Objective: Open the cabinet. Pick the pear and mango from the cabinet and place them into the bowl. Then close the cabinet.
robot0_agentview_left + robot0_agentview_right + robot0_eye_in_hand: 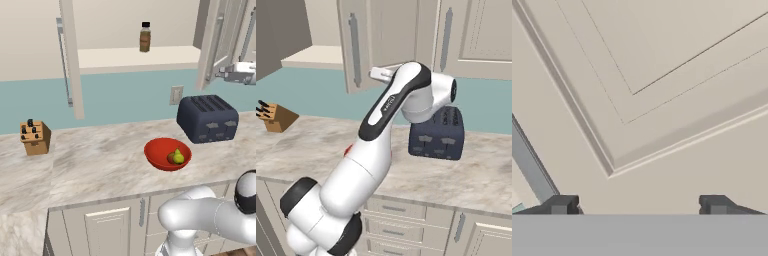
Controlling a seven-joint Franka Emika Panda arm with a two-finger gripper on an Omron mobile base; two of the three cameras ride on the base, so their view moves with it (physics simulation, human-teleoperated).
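Close against the right cabinet (677, 75) door panel, the hand (639, 205) has its fingers spread wide and empty, probably lined up to push that door shut. Both doors stand open. On the counter (90, 160), the bowl (167, 154) holds pear (178, 157) and mango (171, 158); a bottle (145, 37) remains on the shelf.

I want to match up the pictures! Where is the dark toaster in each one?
Left base view: the toaster stands at the right, on the counter behind the red bowl.
Right base view: right of middle, partly behind the arm.
Hand view: not in it.
Shared landmark: the knife block, far left on the counter.
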